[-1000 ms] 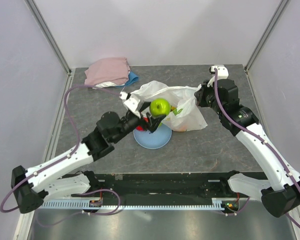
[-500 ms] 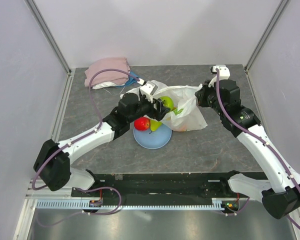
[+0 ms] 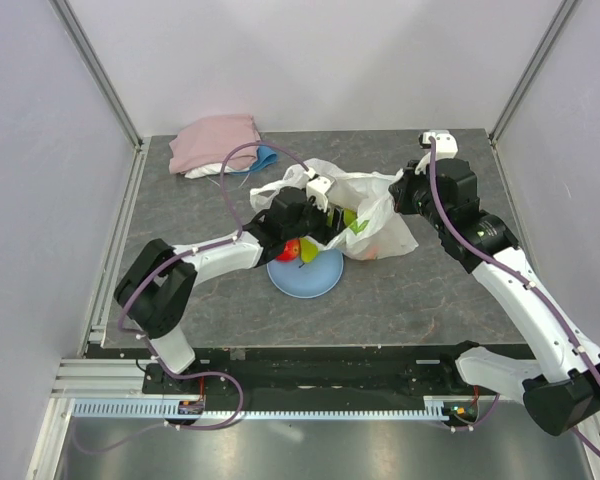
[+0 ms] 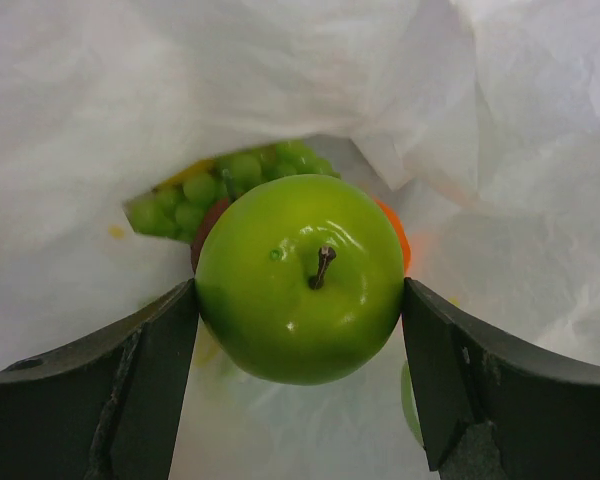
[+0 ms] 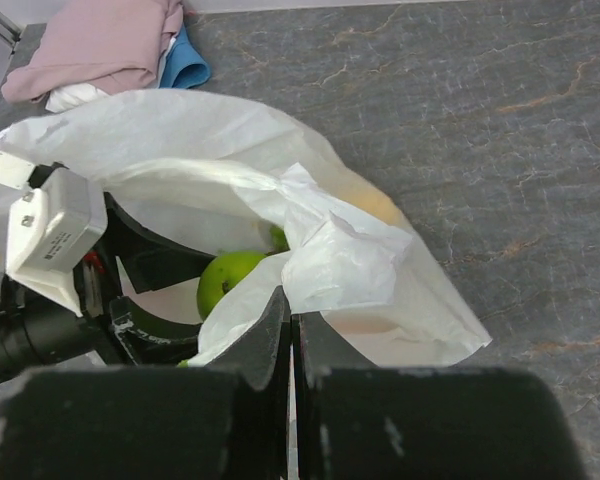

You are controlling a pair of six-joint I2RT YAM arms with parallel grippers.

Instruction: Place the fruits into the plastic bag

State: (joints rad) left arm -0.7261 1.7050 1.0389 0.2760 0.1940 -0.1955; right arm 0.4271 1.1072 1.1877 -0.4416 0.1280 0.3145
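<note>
Left fingers [image 3: 330,222]: set wide, one on each side of the green apple [image 4: 300,290], clamped on it with the stem facing my wrist camera.
Right fingers [image 5: 290,340]: pressed together on a fold of the bag [image 5: 230,130] rim, which kept the mouth lifted.
Green apple: inside the bag's mouth, just far-right of the plate [image 3: 315,283], and in front of the grapes [image 4: 220,190] and the orange [image 4: 398,235] already in there.
Bag: mid-counter [image 3: 430,290], mouth turned left toward my left arm.
Step in hand: I judged it to be letting the green apple go inside the bag.
Doing it well: I should have pushed a little deeper past the rim, kept the right pinch firm so the mouth could not sag, then spread the left fingers slowly. The glossy green apple would likely roll, so a low release beside the grapes looked safest.
Waiting: red apple [image 3: 288,248] and pear [image 3: 310,252] on the plate.
Hard to make out: the bag's floor, whether the green apple touched the fruit behind it, and what the dark shape left of it was. Film hid most of the contents.
</note>
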